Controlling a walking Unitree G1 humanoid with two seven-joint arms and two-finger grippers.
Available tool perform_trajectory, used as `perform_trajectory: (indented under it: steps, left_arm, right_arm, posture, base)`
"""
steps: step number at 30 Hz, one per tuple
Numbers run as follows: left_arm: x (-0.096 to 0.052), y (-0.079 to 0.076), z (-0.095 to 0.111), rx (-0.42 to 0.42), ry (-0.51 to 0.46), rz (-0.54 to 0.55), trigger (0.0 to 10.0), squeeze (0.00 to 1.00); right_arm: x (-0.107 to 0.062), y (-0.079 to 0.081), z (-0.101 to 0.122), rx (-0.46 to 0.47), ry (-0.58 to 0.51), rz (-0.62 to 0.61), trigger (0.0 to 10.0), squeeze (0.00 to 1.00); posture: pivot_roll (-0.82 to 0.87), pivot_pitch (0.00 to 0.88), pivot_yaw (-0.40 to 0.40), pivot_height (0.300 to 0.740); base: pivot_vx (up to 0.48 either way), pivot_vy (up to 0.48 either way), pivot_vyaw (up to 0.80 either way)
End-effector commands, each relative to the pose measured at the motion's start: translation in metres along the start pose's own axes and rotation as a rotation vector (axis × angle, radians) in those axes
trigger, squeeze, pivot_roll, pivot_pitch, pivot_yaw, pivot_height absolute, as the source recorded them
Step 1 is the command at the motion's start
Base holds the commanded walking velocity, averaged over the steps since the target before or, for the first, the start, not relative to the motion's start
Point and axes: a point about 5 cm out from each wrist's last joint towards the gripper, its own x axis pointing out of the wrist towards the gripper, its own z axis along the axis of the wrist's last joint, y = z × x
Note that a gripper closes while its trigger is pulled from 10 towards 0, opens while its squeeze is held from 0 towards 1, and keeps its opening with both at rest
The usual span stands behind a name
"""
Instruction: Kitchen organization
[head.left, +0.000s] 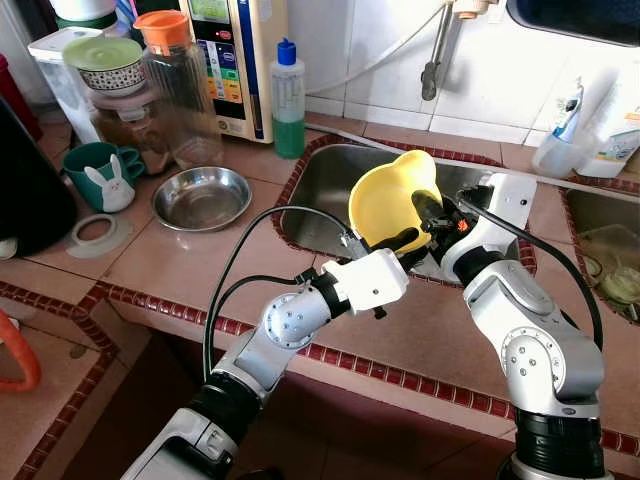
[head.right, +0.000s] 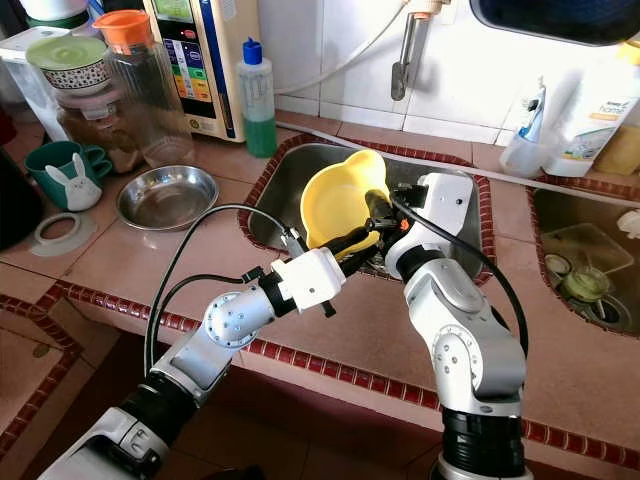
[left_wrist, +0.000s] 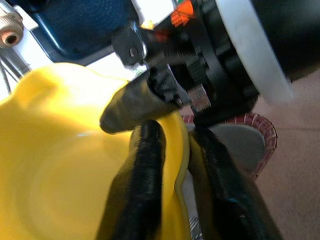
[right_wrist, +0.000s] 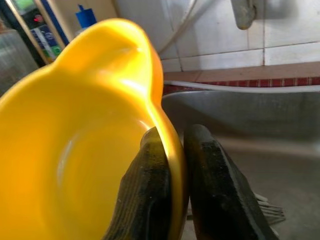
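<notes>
Yellow plastic bowl (head.left: 385, 200), wavy rim, tilted.

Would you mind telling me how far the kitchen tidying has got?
In hand: the yellow bowl is held above the sink, both the left hand and right hand pinching its rim. Left: setting it down; the steel bowl and bunny mug sit on the counter.
</notes>
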Motion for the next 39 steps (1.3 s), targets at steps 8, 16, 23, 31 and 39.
perform_trajectory:
  steps: [8,16,23,31,39]
  left_arm:
    - [-0.001,0.015,0.005,-0.01,-0.027,0.072,10.0,1.0]
    - [-0.001,0.018,0.012,-0.009,-0.073,0.108,10.0,1.0]
    - [0.002,0.023,0.018,-0.024,-0.102,0.157,10.0,1.0]
    - [-0.002,0.025,0.01,-0.042,-0.054,0.169,10.0,1.0]
    - [-0.013,0.023,-0.007,-0.131,0.058,0.224,10.0,1.0]
  right_arm:
    - [0.0,-0.011,-0.001,-0.009,0.001,-0.062,0.0,0.0]
    - [0.001,-0.014,-0.004,-0.04,0.005,-0.098,0.0,0.0]
    - [0.012,-0.02,-0.011,-0.121,-0.004,-0.171,0.0,0.0]
    - [0.036,-0.036,-0.029,-0.33,0.017,-0.223,4.9,0.0]
    - [0.046,-0.055,-0.052,-0.422,0.064,-0.243,10.0,1.0]
  posture:
    - [0.08,0.062,0.014,0.74]
    - [0.08,0.062,0.013,0.74]
    - [0.07,0.062,0.018,0.74]
    - [0.09,0.06,0.012,0.74]
    - [0.1,0.059,0.006,0.74]
  base:
    - [0.0,0.0,0.0]
    - [0.0,0.0,0.0]
    - [0.0,0.0,0.0]
    - [0.0,0.0,0.0]
    - [0.0,0.0,0.0]
